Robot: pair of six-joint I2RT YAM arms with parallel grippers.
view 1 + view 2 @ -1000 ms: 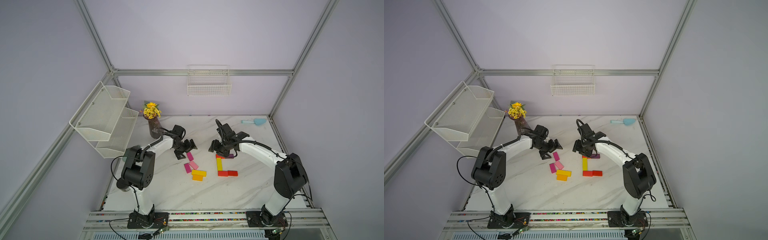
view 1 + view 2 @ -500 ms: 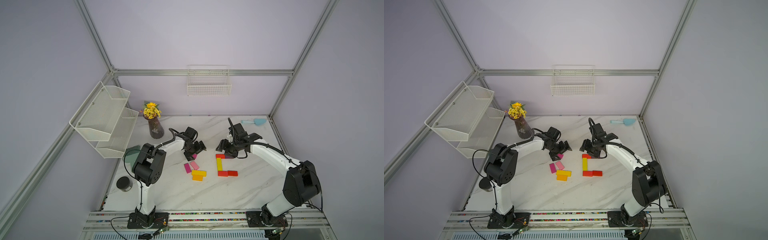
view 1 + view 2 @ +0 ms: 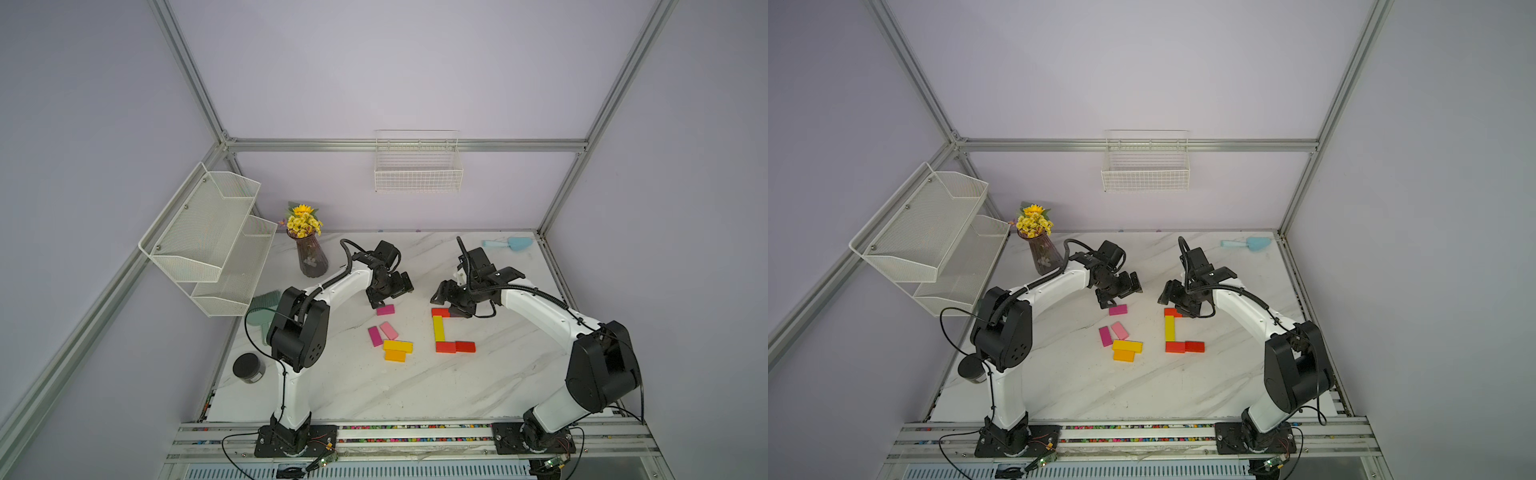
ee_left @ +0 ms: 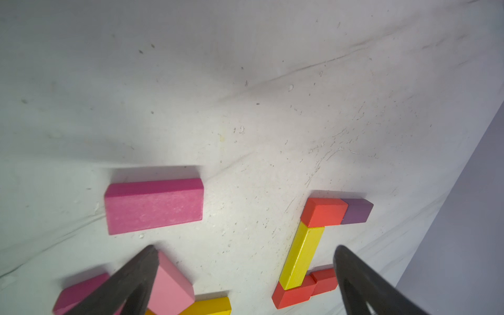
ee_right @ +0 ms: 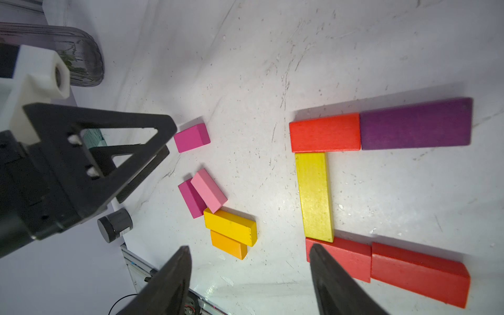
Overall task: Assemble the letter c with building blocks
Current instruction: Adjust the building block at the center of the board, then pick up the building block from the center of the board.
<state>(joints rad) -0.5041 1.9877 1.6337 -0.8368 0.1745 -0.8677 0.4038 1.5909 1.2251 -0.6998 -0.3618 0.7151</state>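
Your left gripper (image 4: 244, 249) hangs with its claw spread wide and empty, just over the lone magenta block (image 3: 385, 309) near the middle of the tabletop. Your right gripper (image 5: 249, 247) also has its claw apart, gripping nothing, above the far arm of the letter. The letter lies flat at mid-tabletop. On its far side a red block (image 5: 324, 132) butts against a dark purple block (image 5: 414, 124), a long yellow block (image 5: 315, 196) forms the spine, and two red blocks (image 5: 338, 259) lie end to end on the near side. Toward the left edge from it sit a second magenta block (image 3: 375, 336), a light pink block (image 3: 389, 330) against it, and another yellow block (image 3: 397, 345) touching an orange block (image 3: 395, 355).
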